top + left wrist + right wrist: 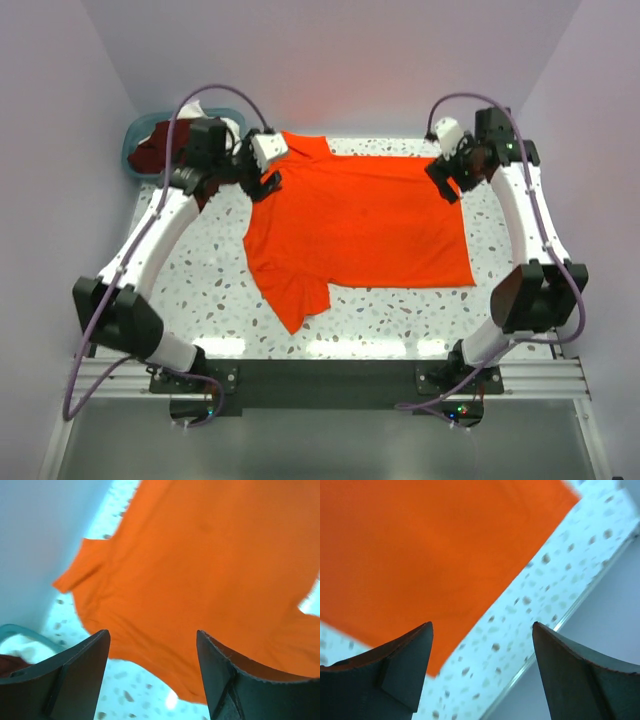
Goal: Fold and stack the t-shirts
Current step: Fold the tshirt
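Observation:
A bright orange-red t-shirt (360, 220) lies spread flat on the speckled table, collar side to the left, hem to the right. It also shows in the left wrist view (200, 570) and in the right wrist view (420, 545). My left gripper (268, 183) is open and empty, hovering above the shirt's far-left shoulder edge. My right gripper (445, 180) is open and empty above the shirt's far-right hem corner. Dark maroon and white cloth (158, 148) lies in the teal basket at the far left.
The teal plastic basket (133, 158) stands at the table's far left corner, and its rim shows in the left wrist view (20, 630). White walls close in the table on the left, back and right. The table's speckled top (210, 290) shows around the shirt.

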### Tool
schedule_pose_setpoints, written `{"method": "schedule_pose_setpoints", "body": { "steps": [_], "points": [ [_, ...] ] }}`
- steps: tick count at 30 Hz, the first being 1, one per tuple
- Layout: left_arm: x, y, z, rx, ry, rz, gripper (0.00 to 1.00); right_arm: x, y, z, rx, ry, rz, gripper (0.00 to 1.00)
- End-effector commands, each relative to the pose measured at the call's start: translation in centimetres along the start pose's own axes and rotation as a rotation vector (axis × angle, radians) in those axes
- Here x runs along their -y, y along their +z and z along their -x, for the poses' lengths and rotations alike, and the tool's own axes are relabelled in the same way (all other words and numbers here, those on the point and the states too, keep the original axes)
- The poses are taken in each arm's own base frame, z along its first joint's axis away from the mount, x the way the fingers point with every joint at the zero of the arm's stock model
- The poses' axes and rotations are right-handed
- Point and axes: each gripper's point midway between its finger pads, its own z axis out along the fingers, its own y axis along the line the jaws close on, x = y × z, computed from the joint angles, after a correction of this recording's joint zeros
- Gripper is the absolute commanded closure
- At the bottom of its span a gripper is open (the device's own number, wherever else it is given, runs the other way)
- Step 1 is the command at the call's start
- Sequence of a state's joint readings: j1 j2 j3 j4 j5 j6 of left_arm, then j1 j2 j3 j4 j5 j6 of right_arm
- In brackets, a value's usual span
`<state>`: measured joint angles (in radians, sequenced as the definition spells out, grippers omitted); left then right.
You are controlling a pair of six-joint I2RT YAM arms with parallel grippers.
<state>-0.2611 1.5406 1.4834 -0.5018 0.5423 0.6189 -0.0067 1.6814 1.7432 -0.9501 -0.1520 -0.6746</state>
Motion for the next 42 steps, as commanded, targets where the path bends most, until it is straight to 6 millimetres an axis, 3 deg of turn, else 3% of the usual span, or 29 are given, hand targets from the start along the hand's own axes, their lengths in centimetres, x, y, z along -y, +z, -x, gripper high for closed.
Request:
{"method": "schedule_pose_setpoints", "body": {
  "steps": [1, 2, 3, 4, 5, 6, 10, 17, 25, 28, 32, 34, 35, 38, 42],
  "points": [
    [11.8, -0.8, -7.7, -0.153, -0.089, -0.360, 0.26, -6.1, -0.1, -9.2, -0.248, -0.169, 0.226, 0.20],
    [12.9, -1.3, -8.7, -0.183, -0.080, -0.369, 0.27, -8.0, 0.4, -12.3, -0.307, -0.214, 0.282, 0.24],
    [14.4, -2.0, -8.6, -0.185, -0.061, -0.385, 0.28, -8.3, -0.4, -13.1, -0.304, -0.243, 0.259, 0.30],
    [16.3, -2.4, -10.5, -0.223, -0.079, -0.419, 0.28, -8.4, 0.1, -13.9, -0.305, -0.266, 0.242, 0.33],
    [17.1, -2.7, -11.0, -0.235, -0.081, -0.429, 0.29, -9.7, 0.6, -16.4, -0.358, -0.294, 0.268, 0.38],
    [18.1, -2.9, -10.8, -0.231, -0.068, -0.440, 0.29, -10.0, 0.8, -17.3, -0.369, -0.305, 0.270, 0.46],
    [21.2, -3.2, -12.7, -0.296, -0.086, -0.489, 0.31, -11.8, 1.7, -20.4, -0.414, -0.326, 0.296, 0.53],
    [22.9, -2.7, -14.0, -0.343, -0.051, -0.494, 0.31, -12.1, 2.8, -22.5, -0.443, -0.366, 0.274, 0.53],
    [23.8, -2.1, -14.7, -0.362, -0.045, -0.507, 0.32, -11.7, 4.4, -23.2, -0.440, -0.417, 0.245, 0.55],
    [24.1, -1.7, -15.2, -0.379, -0.034, -0.482, 0.33, -11.8, 5.9, -24.9, -0.465, -0.422, 0.251, 0.57],
    [25.1, -1.4, -15.8, -0.407, -0.005, -0.472, 0.31, -12.6, 6.7, -26.1, -0.479, -0.409, 0.278, 0.67],
    [25.7, -1.4, -16.2, -0.425, 0.011, -0.463, 0.30, -12.7, 6.8, -26.0, -0.473, -0.406, 0.276, 0.76],
    [26.1, -1.4, -16.0, -0.418, 0.025, -0.467, 0.30, -12.7, 6.8, -26.0, -0.473, -0.404, 0.277, 0.86],
    [27.1, -1.3, -16.4, -0.436, 0.052, -0.463, 0.30, -12.7, 6.7, -25.7, -0.470, -0.382, 0.278, 0.99],
    [28.2, -0.7, -16.9, -0.454, 0.059, -0.456, 0.30, -12.7, 6.5, -25.4, -0.464, -0.377, 0.281, 1.00]
  ]
}}
